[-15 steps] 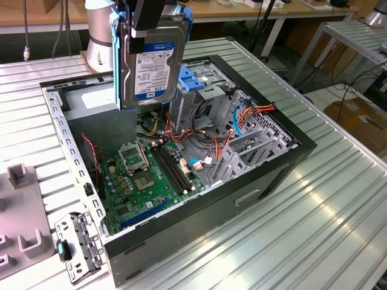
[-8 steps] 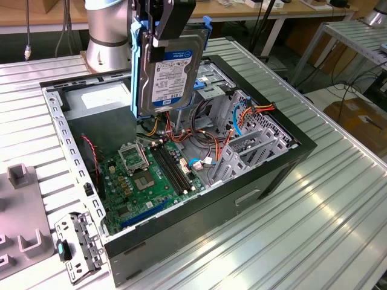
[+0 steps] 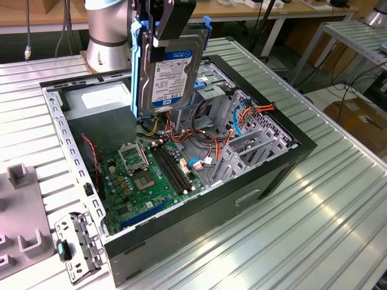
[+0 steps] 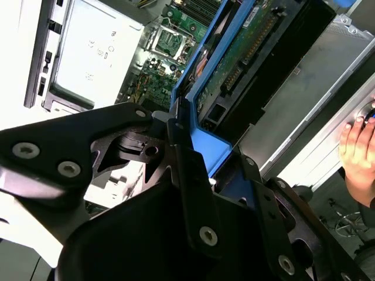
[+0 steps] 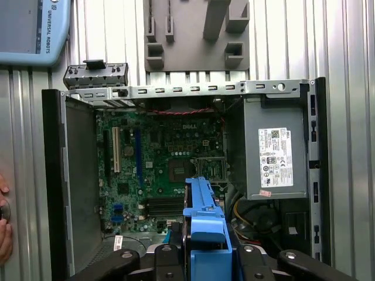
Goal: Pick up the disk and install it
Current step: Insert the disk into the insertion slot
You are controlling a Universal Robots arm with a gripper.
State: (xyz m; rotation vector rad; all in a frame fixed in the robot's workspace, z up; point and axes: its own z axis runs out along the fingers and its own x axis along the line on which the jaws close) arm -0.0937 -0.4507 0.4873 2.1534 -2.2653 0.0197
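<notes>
Over open case (image 3: 245,199) holding motherboard (image 3: 145,175), disk (image 3: 169,69) hangs, fingers (image 4: 183,153) apparently clamping.

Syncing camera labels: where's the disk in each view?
Exterior view: the disk hangs upright in the claw above the open case.
Second wrist view: the disk stretches away from the camera, circuit side showing, blue carrier nearest.
First wrist view: the disk seen edge-on, over the motherboard.
Shared landmark: the silver power supply.

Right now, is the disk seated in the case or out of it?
Out. The disk hangs on edge, gripped at its top by the claw, above the open computer case, not in any bay.
</notes>
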